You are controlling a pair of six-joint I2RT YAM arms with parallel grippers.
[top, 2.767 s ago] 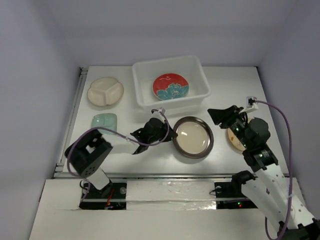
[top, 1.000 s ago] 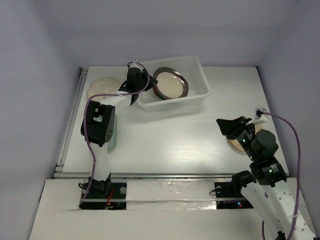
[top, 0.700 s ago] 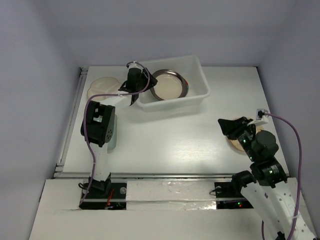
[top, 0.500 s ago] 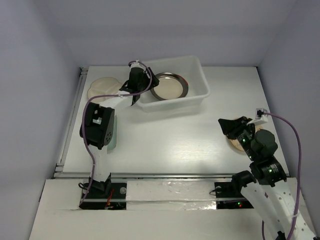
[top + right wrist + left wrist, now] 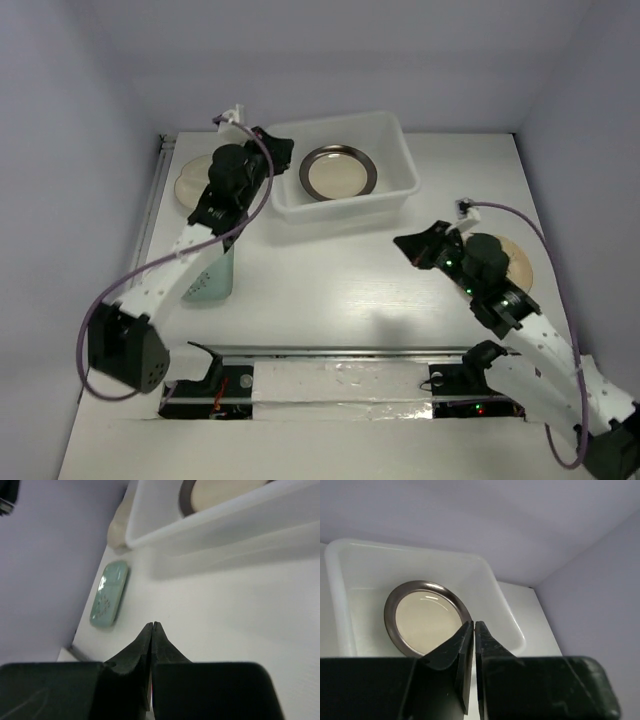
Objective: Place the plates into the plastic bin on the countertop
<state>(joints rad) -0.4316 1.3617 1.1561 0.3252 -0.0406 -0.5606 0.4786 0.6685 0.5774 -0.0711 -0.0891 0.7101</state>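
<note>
**A:** Since the overhead view takes in the whole bench (image 5: 330,285), where on it does the plastic bin (image 5: 345,208) stand?

**B:** At twelve o'clock, close to the far edge. The dark-rimmed metallic plate (image 5: 338,172) lies in it, on top of the red and teal plate.

**A:** And the left pincer (image 5: 473,624)?

**B:** It hangs by the bin's ten o'clock corner, above the rim. In its wrist view the fingers (image 5: 460,652) stand almost together, with only a thin slit between them. They hold nothing, and the metallic plate shows just beyond the tips.

**A:** The right pincer (image 5: 152,624)?

**B:** It is over bare bench at about four o'clock from the middle, pointing toward nine o'clock. Its fingers are pressed tight together and it is empty.

**A:** Which plates lie outside the bin?

**B:** I see three, all on the bench:
- The cream divided plate (image 5: 188,185) is at ten o'clock, just beside the bin and partly under the left arm.
- The mint plate (image 5: 109,594) is at eight o'clock, with the same arm crossing over it.
- The cream floral plate (image 5: 520,262) is at four o'clock, half hidden behind the right arm and well apart from the bin
</note>
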